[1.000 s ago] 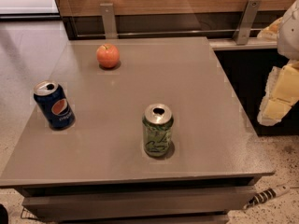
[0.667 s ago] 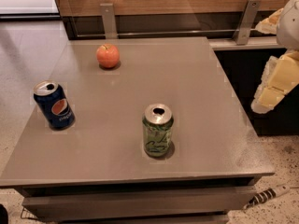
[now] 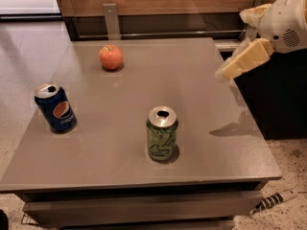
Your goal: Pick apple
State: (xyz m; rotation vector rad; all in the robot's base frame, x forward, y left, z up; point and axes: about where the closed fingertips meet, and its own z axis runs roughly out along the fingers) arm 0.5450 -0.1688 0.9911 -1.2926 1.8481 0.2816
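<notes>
The apple [image 3: 111,57] is small, round and orange-red with a short stem. It sits on the grey table [image 3: 201,104] near the far left edge. My gripper [image 3: 233,67] is cream-coloured and hangs in the air over the table's right edge, pointing down and left. It is far to the right of the apple and holds nothing that I can see. Its shadow falls on the table's right side.
A blue Pepsi can [image 3: 55,108] stands upright at the table's left. A green can [image 3: 161,133] stands upright near the front centre. A wooden wall panel with metal brackets [image 3: 111,19] runs behind the table. A dark cabinet [image 3: 278,99] is to the right.
My gripper has moved left, from beside the table's right edge to above it. The apple and both cans have not moved.
</notes>
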